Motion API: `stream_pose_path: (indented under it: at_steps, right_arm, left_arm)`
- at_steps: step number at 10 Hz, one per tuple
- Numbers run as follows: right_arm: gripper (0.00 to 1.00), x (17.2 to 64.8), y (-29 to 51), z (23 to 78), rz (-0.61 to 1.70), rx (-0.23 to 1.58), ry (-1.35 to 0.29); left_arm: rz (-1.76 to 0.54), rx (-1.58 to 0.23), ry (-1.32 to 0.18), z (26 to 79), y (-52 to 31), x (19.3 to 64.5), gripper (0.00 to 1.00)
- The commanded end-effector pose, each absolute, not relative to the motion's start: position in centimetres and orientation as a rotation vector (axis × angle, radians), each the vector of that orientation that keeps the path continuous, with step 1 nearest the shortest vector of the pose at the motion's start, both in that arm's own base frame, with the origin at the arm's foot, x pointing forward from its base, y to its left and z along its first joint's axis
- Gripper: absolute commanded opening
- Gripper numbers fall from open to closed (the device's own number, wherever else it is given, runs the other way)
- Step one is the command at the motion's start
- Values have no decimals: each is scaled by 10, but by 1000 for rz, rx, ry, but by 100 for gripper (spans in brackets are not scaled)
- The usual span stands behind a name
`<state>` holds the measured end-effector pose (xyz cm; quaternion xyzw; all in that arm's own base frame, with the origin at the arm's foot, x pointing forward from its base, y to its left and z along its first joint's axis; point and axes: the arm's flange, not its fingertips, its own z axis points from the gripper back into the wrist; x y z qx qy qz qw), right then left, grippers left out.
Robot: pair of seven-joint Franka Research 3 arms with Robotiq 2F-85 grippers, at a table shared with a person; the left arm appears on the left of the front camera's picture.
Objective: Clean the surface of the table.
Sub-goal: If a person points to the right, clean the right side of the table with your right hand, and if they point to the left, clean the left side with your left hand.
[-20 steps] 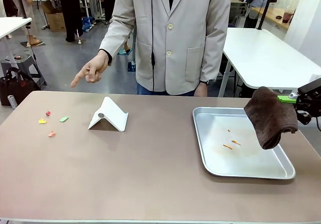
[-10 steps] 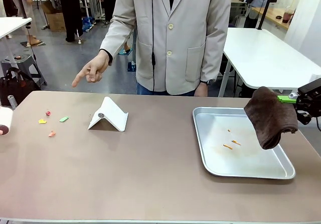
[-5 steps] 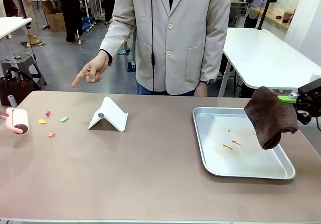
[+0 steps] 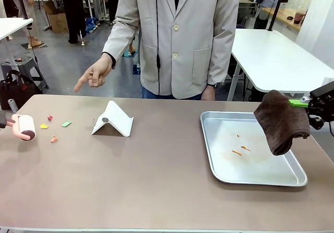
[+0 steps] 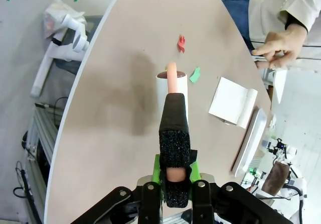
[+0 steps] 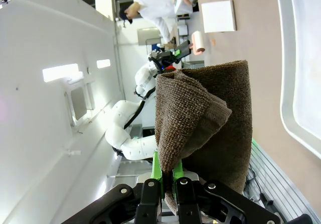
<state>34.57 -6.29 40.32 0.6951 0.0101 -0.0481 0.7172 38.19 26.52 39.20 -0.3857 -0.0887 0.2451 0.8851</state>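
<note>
The brownish table (image 4: 156, 181) carries small coloured scraps near its left end: red (image 4: 50, 117), yellow (image 4: 44, 126), green (image 4: 66, 124) and pink (image 4: 54, 139). My left gripper (image 5: 174, 176) is shut on the pink handle of a lint roller (image 4: 23, 127), whose white roll (image 5: 172, 86) hovers just left of the scraps. The red scrap (image 5: 181, 43) and green scrap (image 5: 195, 74) lie just beyond the roll. At the right end my right gripper (image 6: 168, 176) is shut on a brown cloth (image 4: 282, 120) that hangs over the tray's right side.
A silver tray (image 4: 219, 173) with a few orange scraps (image 4: 241, 149) lies right of centre. A white folded stand (image 4: 112, 119) sits right of the scraps. The person stands at the far side, one hand (image 4: 94, 73) pointing down towards the left end.
The lint roller has come in from the left edge and moved right, closer to the scraps. The right gripper and cloth have stayed put.
</note>
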Motion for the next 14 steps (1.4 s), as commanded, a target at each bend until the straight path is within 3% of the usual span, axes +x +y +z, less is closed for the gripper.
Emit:
stream_pose_path:
  at_steps: [1,14]
  right_arm:
    - [0,345,-63,406,-100,1537,17]
    - [0,345,-63,406,-100,1537,17]
  left_arm:
    - [533,-760,-165,389,258,389,22]
    - [478,-677,-158,361,201,404,22]
